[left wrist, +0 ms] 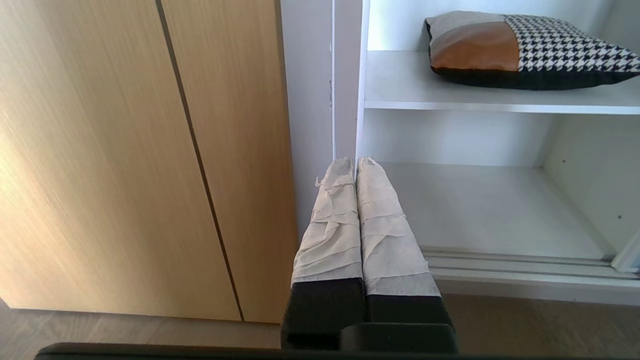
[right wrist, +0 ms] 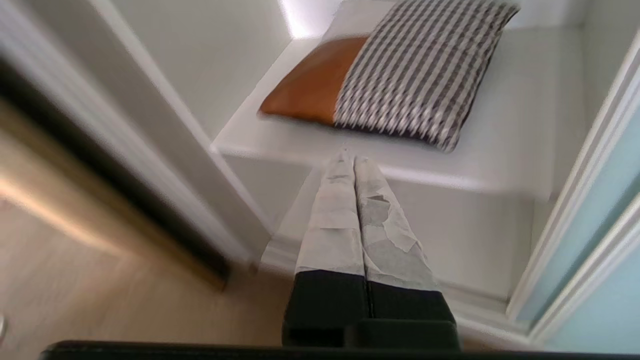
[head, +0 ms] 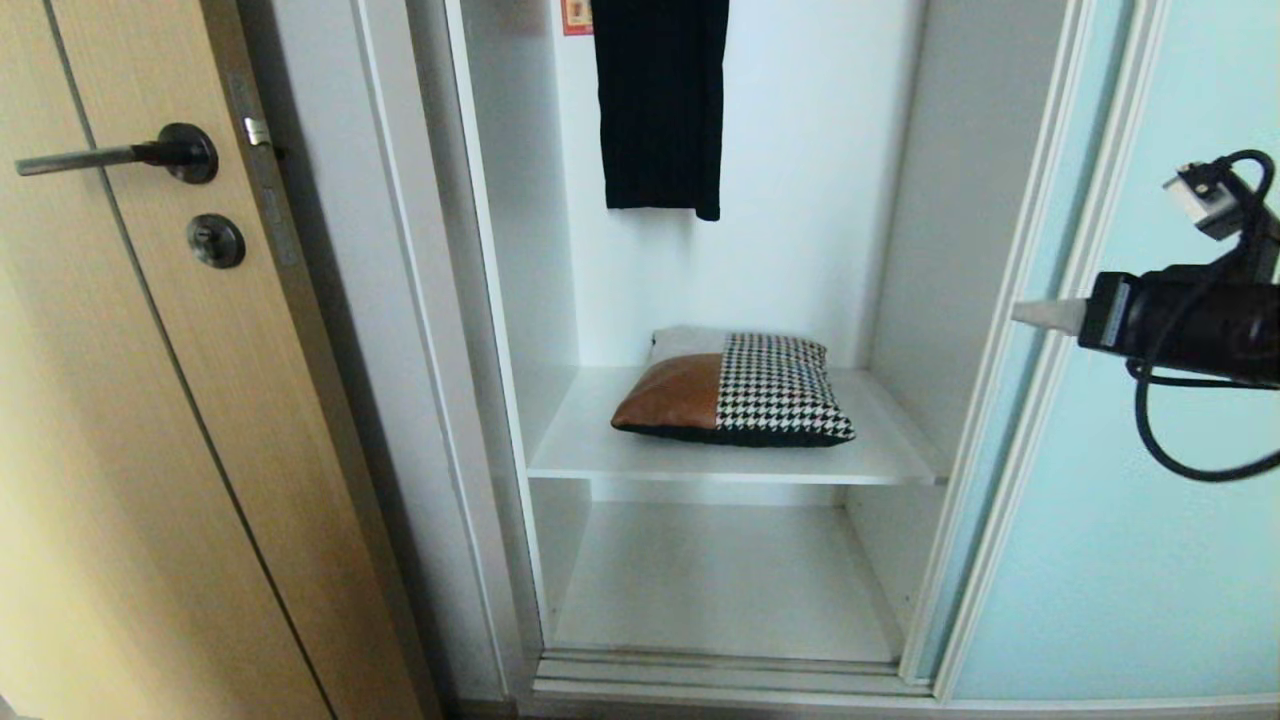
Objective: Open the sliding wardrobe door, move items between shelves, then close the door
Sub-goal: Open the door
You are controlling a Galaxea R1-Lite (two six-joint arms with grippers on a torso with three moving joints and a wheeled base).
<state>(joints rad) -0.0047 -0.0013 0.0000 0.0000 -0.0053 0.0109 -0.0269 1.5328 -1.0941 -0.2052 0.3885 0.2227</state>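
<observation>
Hovering at the right edge of the head view, right hand points its taped fingertips, pressed together and holding nothing, at the frame of the sliding wardrobe door; whether it touches is unclear. Door, a frosted aqua glass panel, sits slid to the right, leaving the compartment open. Cushion-like item, rust-brown and black-and-white houndstooth with a black underside, lies flat on the upper shelf, roughly centred, apart from both side walls. Lower shelf below it, with the door track at its front edge. Long black garment hangs above against the white back wall, well apart from the item. Tan wooden door with dark lever handle stands to the left of the wardrobe. Left hand is well above the floor, with fingers closed on nothing, aimed at the wardrobe's left upright beside the wooden door. Right wrist view is blurred; it shows the item on the shelf just past the closed fingertips.
</observation>
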